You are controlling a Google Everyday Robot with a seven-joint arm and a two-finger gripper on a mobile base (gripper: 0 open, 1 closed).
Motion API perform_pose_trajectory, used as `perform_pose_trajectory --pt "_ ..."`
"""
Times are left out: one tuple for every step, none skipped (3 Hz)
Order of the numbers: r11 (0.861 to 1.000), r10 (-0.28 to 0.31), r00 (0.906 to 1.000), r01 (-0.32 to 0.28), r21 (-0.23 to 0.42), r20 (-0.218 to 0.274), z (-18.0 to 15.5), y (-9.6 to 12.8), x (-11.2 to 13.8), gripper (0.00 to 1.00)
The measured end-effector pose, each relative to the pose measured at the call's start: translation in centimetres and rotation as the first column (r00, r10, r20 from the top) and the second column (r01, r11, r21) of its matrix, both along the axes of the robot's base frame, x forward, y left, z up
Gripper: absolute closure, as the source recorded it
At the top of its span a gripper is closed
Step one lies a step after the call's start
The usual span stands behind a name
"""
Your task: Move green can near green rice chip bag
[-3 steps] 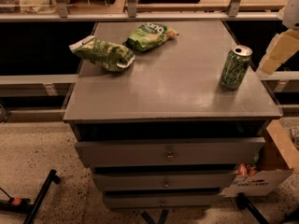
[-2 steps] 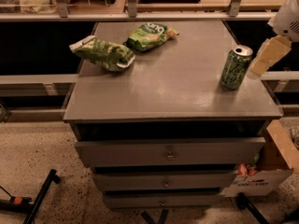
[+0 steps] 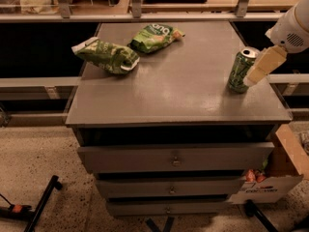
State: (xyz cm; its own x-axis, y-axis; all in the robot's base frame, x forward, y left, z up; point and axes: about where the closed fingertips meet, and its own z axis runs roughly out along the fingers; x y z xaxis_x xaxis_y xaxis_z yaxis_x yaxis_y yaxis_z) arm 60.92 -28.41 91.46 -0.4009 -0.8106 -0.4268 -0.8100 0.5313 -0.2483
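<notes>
Drawn in leftward since a second ago: the gripper (image 3: 263, 65), then well off the right side of the green can (image 3: 238, 71), now against or just across its right flank. No shift in anything else.

Underneath everything, a grey cabinet top (image 3: 178, 88), flat and smooth, over three drawers (image 3: 174, 158). On the floor at lower right, a cardboard box (image 3: 285, 161), below the level of the top and out of the path. At the top's left rear, a longer green bag (image 3: 105, 56) with pale patches, lying on its side. Just right of it and further back, near but apart, the green rice chip bag (image 3: 155, 36): light green, white lettering, orange corner. Well apart from both, upright near the right edge, the green can.

As for the gripper, open or closed: cannot tell. Truly touching the can or merely in front of it: cannot tell either.

Judging by looks: thin metal, stiff enough while upright yet easily dented by a hard squeeze. Smooth and round, so apt to slip in a loose hold and to roll if tipped. Light if empty, heavier and sloshing if full; no telling which from here. Best taken from the side around the mid-body, with a moderate squeeze, and kept upright.

Between can and chip bag, only bare grey surface; no obstacle on a diagonal run toward the left rear. Worth stopping short of the chip bag and keeping to the right of the longer bag, to avoid nudging either.
</notes>
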Motion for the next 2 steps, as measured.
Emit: perform_pose_trajectory --pt "0.999 0.002 1.0 -0.002 0.034 -0.004 -1.04 0.45 0.2 0.0" --pt "0.998 -0.003 1.0 0.003 0.061 -0.001 -1.13 0.39 0.31 0.17"
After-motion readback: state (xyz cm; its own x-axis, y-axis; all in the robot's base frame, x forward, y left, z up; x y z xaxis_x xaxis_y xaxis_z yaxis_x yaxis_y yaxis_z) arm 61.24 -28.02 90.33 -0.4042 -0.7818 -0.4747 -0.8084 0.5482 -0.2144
